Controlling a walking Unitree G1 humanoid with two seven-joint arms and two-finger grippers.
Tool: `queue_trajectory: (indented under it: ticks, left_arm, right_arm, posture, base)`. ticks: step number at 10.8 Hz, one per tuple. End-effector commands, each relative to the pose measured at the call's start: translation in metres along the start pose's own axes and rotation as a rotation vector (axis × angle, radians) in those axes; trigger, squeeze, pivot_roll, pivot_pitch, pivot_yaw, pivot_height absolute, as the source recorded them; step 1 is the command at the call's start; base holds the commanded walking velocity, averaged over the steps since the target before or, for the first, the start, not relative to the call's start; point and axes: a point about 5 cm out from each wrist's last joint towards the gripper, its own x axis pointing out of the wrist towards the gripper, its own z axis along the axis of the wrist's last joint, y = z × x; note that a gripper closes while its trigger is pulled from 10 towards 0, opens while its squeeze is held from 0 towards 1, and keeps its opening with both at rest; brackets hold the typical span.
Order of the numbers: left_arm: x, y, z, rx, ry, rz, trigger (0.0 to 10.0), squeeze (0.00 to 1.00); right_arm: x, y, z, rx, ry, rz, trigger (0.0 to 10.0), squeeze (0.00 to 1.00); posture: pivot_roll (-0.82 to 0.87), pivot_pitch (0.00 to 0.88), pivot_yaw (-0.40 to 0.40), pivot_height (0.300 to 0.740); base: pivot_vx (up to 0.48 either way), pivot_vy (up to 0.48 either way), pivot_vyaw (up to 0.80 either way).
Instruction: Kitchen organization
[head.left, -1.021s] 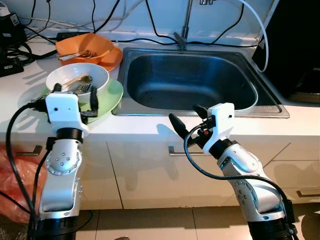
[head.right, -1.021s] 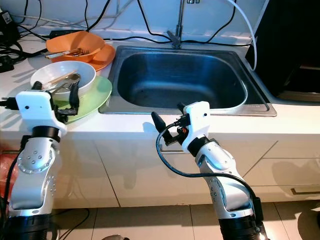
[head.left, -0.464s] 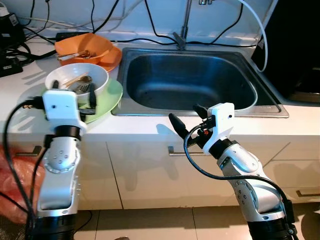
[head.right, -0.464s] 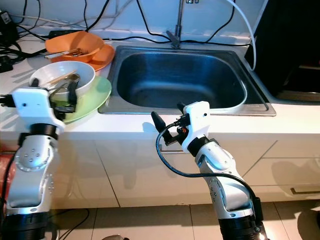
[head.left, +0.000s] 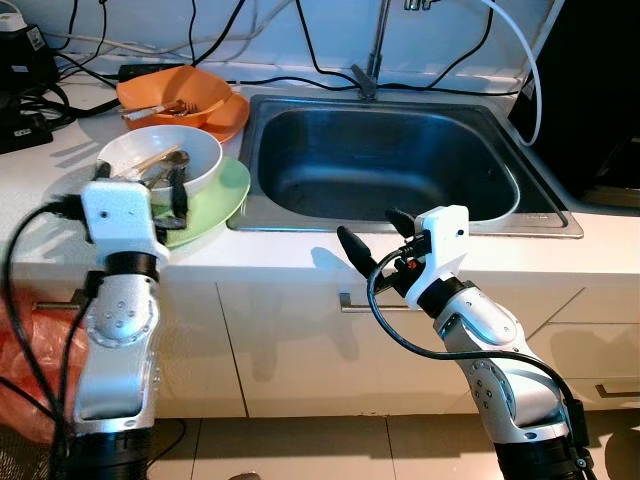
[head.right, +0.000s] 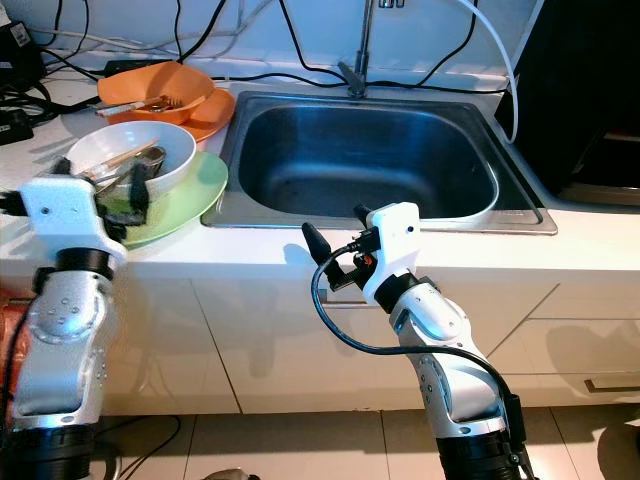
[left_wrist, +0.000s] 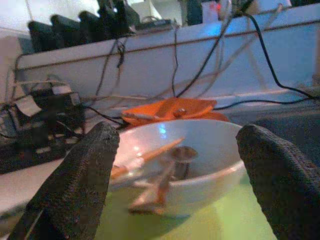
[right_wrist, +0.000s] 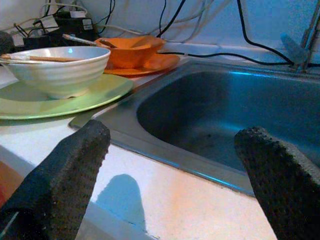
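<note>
A white bowl (head.left: 160, 160) holding a spoon and chopsticks sits on a green plate (head.left: 215, 195), on the counter left of the steel sink (head.left: 385, 165). Behind them an orange bowl (head.left: 175, 95) rests on an orange plate (head.left: 225, 118). My left gripper (head.left: 140, 185) is open at the bowl's near side, one finger on each flank; the left wrist view looks straight into the bowl (left_wrist: 185, 160) between the fingers (left_wrist: 75, 185). My right gripper (head.left: 375, 235) is open and empty, at the counter's front edge before the sink (right_wrist: 225, 115).
The tap (head.left: 365, 75) rises behind the sink. Black cables and power bricks (head.left: 25, 100) crowd the back left of the counter. A dark appliance (head.left: 600, 90) stands at the right. Cabinet fronts with handles (head.left: 355, 300) lie below, and an orange bag (head.left: 30, 370) is on the floor at left.
My left gripper has edged a little to the left and closer around the white bowl. The right arm has stayed still. The view has shifted slightly.
</note>
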Motion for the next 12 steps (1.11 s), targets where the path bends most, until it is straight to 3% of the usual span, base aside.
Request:
queue_trajectory:
  ticks: [1,8,12]
  left_arm:
    - [0.000,-0.005,-0.003,-0.004,0.010,-0.022,10.0,0.00]
    - [0.010,0.000,-0.016,0.006,0.025,0.002,10.0,0.00]
    - [0.018,-0.004,-0.015,-0.025,0.004,-0.044,10.0,0.00]
  right_arm:
    - [-0.001,-0.002,0.002,-0.012,-0.006,-0.006,10.0,0.00]
    - [-0.002,-0.001,0.002,-0.013,-0.005,-0.006,10.0,0.00]
    - [-0.002,-0.001,0.002,-0.011,-0.010,-0.015,10.0,0.00]
  posture:
    - [0.11,0.020,-0.027,0.740]
    - [0.10,0.028,-0.028,0.740]
    - [0.09,0.027,-0.023,0.740]
  base:
    - [0.000,0.000,0.00]
    - [0.000,0.000,0.00]
    - [0.000,0.000,0.00]
